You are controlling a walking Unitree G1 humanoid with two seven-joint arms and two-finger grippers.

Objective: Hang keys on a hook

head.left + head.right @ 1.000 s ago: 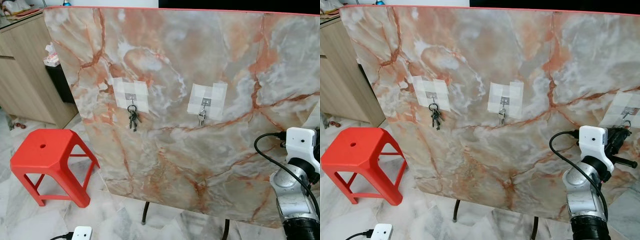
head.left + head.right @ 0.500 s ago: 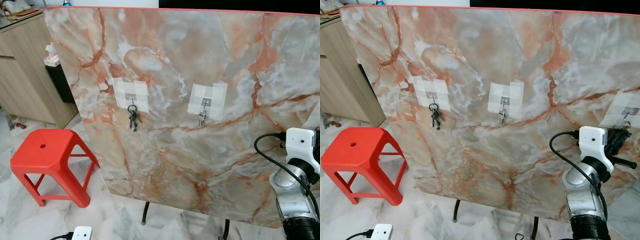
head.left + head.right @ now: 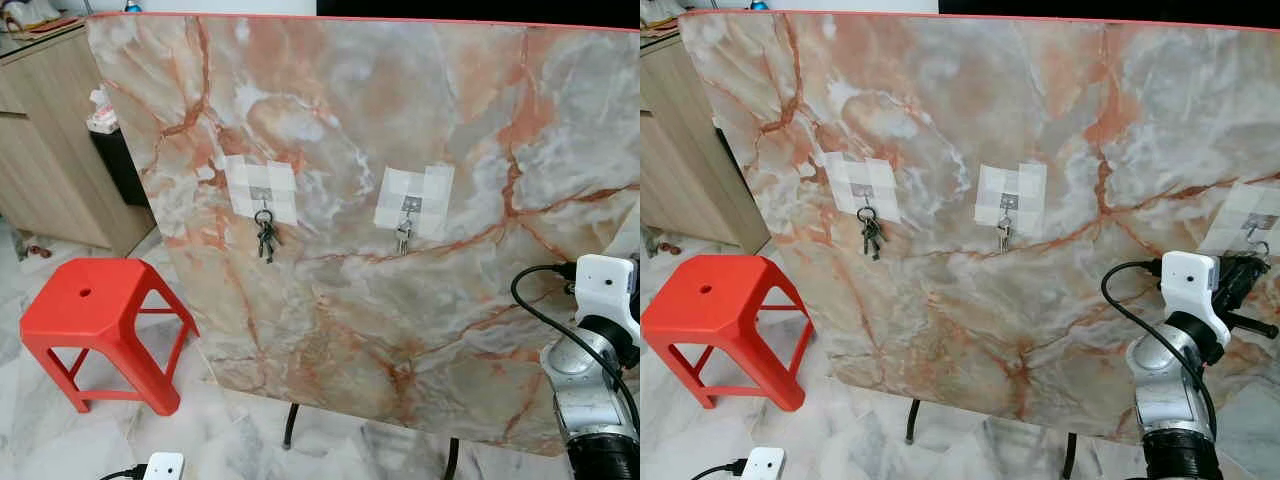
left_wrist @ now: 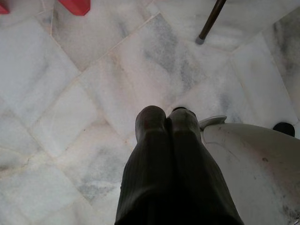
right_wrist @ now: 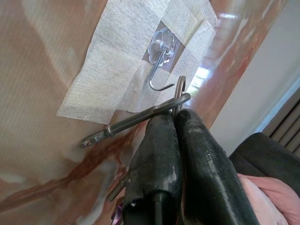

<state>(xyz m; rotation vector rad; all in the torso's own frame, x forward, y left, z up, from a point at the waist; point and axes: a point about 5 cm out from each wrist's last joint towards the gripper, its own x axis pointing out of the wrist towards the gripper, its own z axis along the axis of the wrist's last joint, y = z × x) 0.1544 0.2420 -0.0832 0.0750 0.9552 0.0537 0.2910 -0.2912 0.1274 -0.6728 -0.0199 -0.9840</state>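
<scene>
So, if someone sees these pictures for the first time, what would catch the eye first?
Probably the big marble-patterned board standing upright, with taped hooks on its face; a bunch of keys hangs from the leftmost hook. Next, the bright red stool on the floor to the board's left. At the board's right edge, the right tool holds a key ring just below an empty hook.

In front of my right gripper (image 5: 174, 123) I see a glossy, smooth marble-patterned board in pink and grey (image 3: 970, 320), with matt, woven-looking pale tape patches (image 5: 117, 65) stuck on it. Just past the fingertips sits a clear plastic hook base with a thin shiny metal hook (image 5: 161, 56). The gripper's matt black rubbery fingers (image 5: 157, 154), scuffed and dusty, pinch a dull metal key ring with keys (image 5: 140, 117). Beneath my left gripper (image 4: 168, 117), whose ribbed black fingers press together, lies polished pale marble floor (image 4: 70, 93).
</scene>
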